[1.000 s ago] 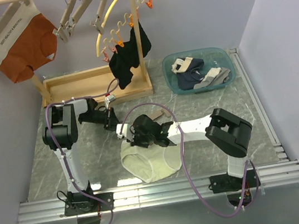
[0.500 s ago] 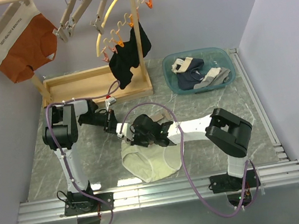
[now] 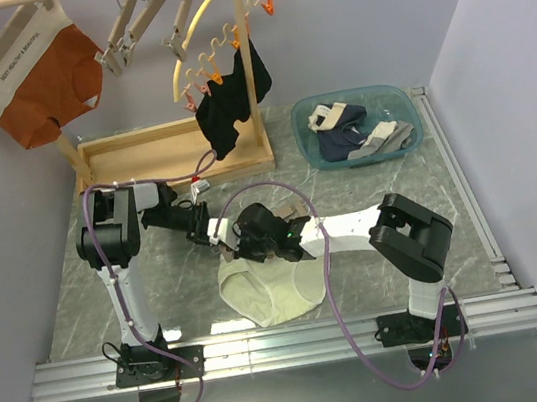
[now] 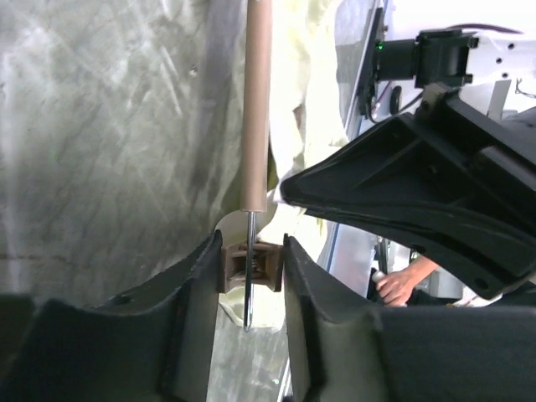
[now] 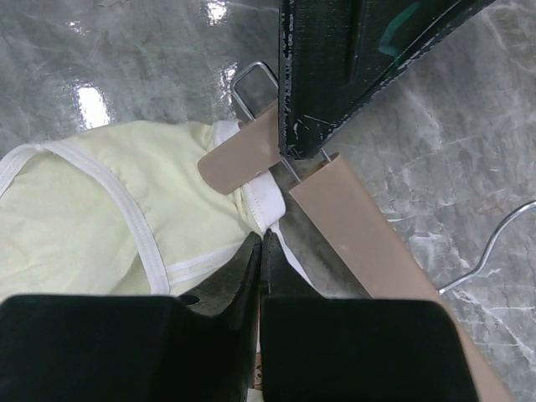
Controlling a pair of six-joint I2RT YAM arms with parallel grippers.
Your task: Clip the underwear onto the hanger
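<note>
Pale yellow underwear [image 3: 266,287] flat on desk [image 3: 169,277] between the arms; wooden hanger [image 4: 255,100] with its end at the waistband. Opening around hanger's clip [image 4: 251,261]: left fingers [image 4: 209,272]. Pinched fully shut on the white waistband: right fingers [image 5: 260,251].

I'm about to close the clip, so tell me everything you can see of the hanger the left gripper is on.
The hanger is a straight, flat light-wood bar slanting over the grey marble table, its wire hook off to one side. At its end is a wood-padded clip with a wire spring loop. The left gripper is opening with the clip's block between its fingers. The clip pad overlaps the white waistband of the underwear, which the right gripper pinches.
</note>
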